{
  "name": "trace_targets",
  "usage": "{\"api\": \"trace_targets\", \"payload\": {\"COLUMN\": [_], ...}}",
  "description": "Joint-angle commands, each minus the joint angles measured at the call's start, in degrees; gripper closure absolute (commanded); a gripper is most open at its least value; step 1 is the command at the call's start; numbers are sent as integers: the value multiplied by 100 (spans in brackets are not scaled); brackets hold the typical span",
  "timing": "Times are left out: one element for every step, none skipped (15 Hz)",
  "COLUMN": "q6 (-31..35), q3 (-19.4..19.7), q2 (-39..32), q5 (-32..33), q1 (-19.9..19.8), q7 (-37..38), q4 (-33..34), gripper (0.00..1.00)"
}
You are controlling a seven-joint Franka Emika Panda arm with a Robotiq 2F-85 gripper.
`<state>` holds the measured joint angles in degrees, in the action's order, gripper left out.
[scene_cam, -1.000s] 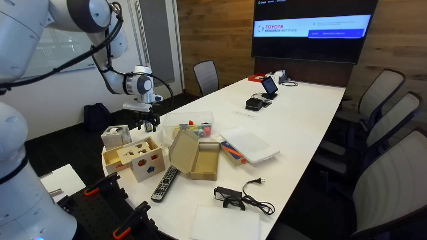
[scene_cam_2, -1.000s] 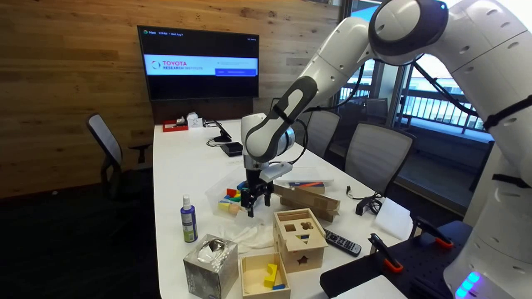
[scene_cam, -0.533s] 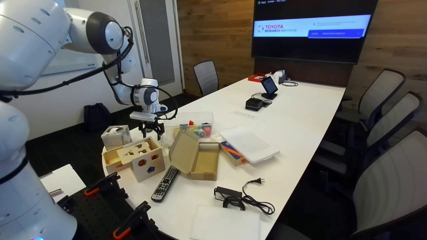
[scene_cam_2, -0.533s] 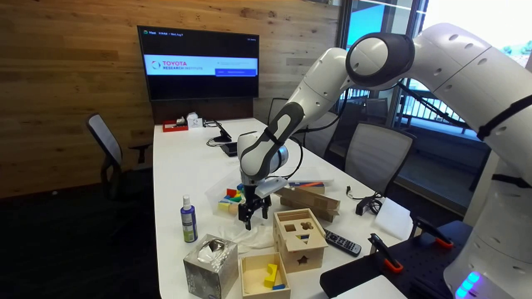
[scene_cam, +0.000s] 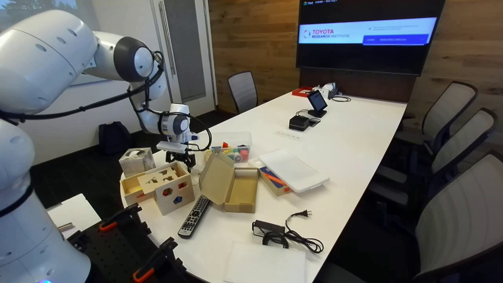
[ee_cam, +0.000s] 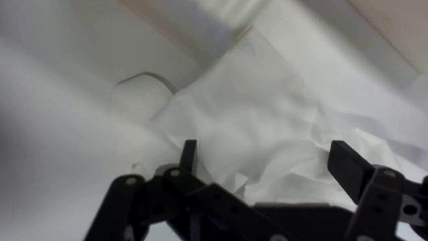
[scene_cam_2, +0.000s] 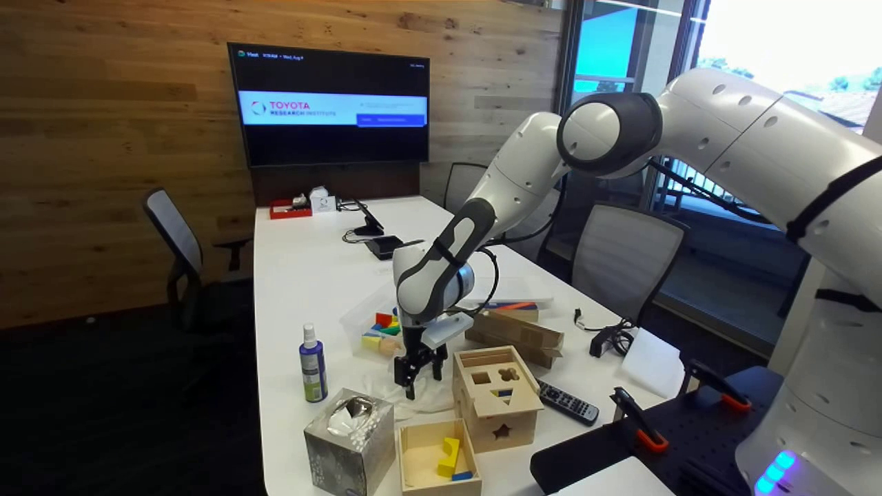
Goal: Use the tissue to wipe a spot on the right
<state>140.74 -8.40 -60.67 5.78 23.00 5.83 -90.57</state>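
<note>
The robot arm hangs low over the surface, its gripper pointing down at the white tissue; the fingers are spread well apart, and the rumpled sheet shows between them, though whether they touch it I cannot tell; in an exterior view the tissue lies just left of the wooden shape box, on the far side of the grey tissue box and the shallow wooden tray, which holds a yellow block; a spray bottle stands upright at the left, and a clear bin of coloured blocks sits farther off than the gripper; to the right I see a cardboard box, a remote control beside the wooden shape box, and, farther right, a black power adapter; a lit screen hangs at the far end.
</note>
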Motion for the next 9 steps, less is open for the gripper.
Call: {"api": "trace_targets", "payload": {"q6": [222,256,266,213,195,188,178,208,217], "q3": [103,109,121,142,143,161,169,162,156], "q2": [-425,-523,-607,-681,-737,-761,-772,-765,-769], "q5": [151,179,192,212,215,235,249,262,271], "q1": [78,82,91,107,107,120,131,126,122], "q7": [-132,-150,-152,-175,-206,-197,-186,-197,-208], "q4": [429,520,606,695,768,808,857,863,886], "gripper": [0,0,0,0,13,26,34,41,51]}}
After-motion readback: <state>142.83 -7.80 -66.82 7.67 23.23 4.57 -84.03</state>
